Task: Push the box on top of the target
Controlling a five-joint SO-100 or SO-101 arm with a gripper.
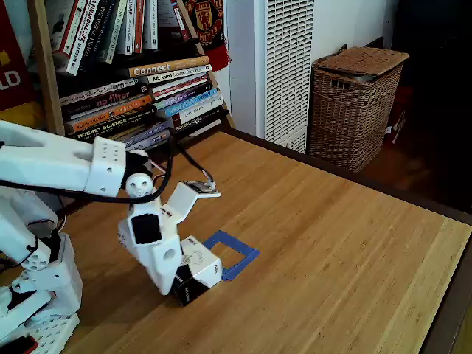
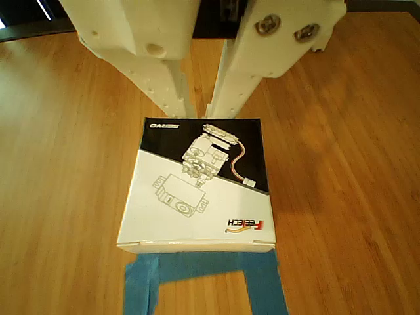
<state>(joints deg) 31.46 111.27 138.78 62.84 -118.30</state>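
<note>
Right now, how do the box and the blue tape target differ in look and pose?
The box is a solid cardboard block standing up from the table; the target is a flat outline of tape with bare wood in its middle. The box is black and white with printed drawings; the target is plain blue. The box sits against the hand; the target lies beyond the box's far edge. Both look about equally wide.

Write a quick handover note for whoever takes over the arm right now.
End effector: fingers nearly together, tips against the box's near edge, gripping nothing that I can see.
Box: flat on the table, its far edge just overlapping the near tape of the target; in the fixed view it sits at the square's corner.
Done: box brought up to the target.
Left: push it on until it covers the square.
</note>
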